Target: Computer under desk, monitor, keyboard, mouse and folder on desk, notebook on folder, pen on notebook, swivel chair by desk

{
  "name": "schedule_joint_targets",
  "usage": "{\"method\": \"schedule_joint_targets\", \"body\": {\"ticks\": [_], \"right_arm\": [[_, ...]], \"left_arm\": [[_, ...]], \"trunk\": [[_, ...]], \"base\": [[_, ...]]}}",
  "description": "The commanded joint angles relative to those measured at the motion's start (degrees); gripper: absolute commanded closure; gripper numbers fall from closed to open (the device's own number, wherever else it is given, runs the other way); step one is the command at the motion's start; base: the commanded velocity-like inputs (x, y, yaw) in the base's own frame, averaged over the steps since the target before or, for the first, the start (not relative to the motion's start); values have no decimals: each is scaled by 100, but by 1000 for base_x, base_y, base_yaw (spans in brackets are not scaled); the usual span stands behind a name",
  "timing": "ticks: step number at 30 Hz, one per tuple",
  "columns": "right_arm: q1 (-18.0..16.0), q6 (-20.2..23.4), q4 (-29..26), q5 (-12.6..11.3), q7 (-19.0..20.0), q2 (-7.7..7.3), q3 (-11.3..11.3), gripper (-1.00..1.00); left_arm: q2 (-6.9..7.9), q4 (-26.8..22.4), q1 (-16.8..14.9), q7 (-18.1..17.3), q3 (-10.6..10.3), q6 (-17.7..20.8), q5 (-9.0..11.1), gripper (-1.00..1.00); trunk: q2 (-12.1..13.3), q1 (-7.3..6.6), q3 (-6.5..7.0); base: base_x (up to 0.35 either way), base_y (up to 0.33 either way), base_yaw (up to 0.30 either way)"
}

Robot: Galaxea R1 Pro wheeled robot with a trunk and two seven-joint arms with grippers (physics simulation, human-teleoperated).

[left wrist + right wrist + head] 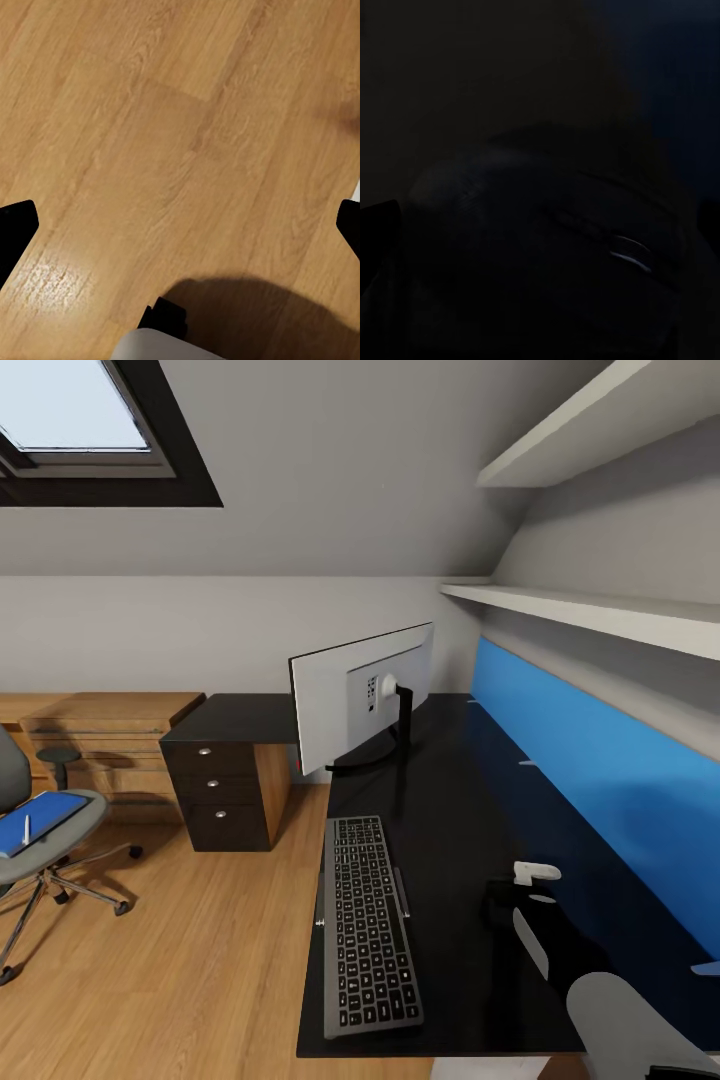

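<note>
Workspace partly arranged: monitor (362, 700) and keyboard (371, 925) sit on the surface (450, 960).
Mouse (547, 247) lies under the right gripper, whose grasp I cannot tell; left gripper (180, 225) gapes empty; folder (40, 822) remains on swivel chair (30, 840).

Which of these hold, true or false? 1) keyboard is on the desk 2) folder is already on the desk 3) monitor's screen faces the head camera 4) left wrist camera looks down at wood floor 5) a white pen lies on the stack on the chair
1) The keyboard lies on the desk: true.
2) The folder is already on the desk: false. It sits on the seat of the swivel chair, out on the floor.
3) The monitor shows its screen to the head camera: false. Its pale back and stand mount face the camera.
4) The left wrist view looks down at the wood floor: true.
5) A white pen lies on the stack on the chair: true.
</note>
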Motion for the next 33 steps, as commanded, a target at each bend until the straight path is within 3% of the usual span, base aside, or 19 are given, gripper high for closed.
{"method": "schedule_joint_targets", "body": {"ticks": [1, 11, 12, 33], "right_arm": [[4, 58, 39, -10, -17, -1, 3, -100], [6, 60, 37, -12, -17, -1, 3, -100], [5, 60, 38, -12, -17, 2, 3, 100], [5, 51, 27, -12, -17, 3, 3, 100]], "left_arm": [[-3, -17, 2, 10, 6, 20, 52, -100], [-3, -17, 2, 10, 6, 20, 52, -100], [-3, -17, 2, 10, 6, 20, 52, -100], [0, -16, 2, 2, 6, 20, 52, -100]], "trunk": [[-2, 1, -6], [-2, 1, -6], [-2, 1, -6], [-2, 1, -6]], "base": [[0, 0, 0], [0, 0, 0], [0, 0, 0], [0, 0, 0]]}}
